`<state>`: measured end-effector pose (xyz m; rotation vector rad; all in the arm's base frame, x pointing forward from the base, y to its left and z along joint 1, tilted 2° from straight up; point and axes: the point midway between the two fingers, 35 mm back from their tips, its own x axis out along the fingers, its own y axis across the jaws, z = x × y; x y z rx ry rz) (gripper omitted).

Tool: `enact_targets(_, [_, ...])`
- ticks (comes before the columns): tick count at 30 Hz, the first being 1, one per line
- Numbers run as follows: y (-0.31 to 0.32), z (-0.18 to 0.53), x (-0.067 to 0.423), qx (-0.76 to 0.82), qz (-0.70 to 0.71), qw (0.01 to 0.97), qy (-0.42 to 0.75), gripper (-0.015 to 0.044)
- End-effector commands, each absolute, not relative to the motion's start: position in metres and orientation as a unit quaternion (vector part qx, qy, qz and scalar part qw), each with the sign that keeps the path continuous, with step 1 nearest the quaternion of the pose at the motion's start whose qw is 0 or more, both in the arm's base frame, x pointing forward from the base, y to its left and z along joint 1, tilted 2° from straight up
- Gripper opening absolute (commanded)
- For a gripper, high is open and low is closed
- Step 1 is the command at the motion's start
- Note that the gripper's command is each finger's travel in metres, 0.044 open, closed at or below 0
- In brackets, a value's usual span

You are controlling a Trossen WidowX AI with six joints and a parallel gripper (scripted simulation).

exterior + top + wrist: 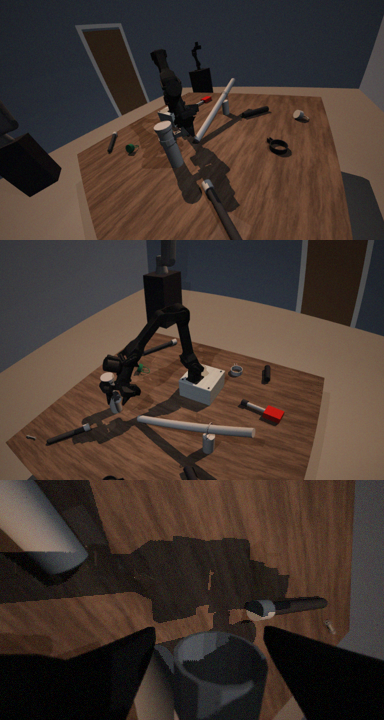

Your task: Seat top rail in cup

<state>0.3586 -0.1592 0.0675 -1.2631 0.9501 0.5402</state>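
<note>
The big grey post [116,406] [173,151] stands upright at the board's left, with a flat cap [107,377] [162,126] and the brace band [167,140] just below the cap. The rail-end cup [220,675] hangs on the band, its open mouth empty. My gripper [117,399] [208,632] is open, its fingers on either side of the cup with a little room left. The long grey rail [195,426] [213,111] runs through the loop cap on the short post [208,443] [225,106]. Its cut end [139,418] [197,138] [42,535] lies apart from the cup.
The arm's white base box [203,388] sits mid-board. Around it lie a red-headed tool [273,413], dark rods [67,433] [160,346], a green cup [140,367], a grey ring [236,368], a black cylinder [267,373], a black band [278,146] and a small bolt [30,437].
</note>
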Motion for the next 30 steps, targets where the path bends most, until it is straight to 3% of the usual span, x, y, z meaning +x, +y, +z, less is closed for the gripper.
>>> enact_targets(1, [-0.16,0.065,0.359,-0.559,0.238,0.671,0.425,0.0256])
enact_targets(7, [-0.16,0.065,0.359,-0.559,0.238,0.671,0.425,0.0099])
enact_targets(10, [-0.16,0.065,0.359,-0.559,0.238,0.671,0.425,0.0079])
enact_targets(13, [-0.16,0.065,0.357,-0.563,0.245,0.668,0.42,0.0])
enact_targets(30, [-0.157,0.065,0.347,-0.587,0.279,0.652,0.391,0.0])
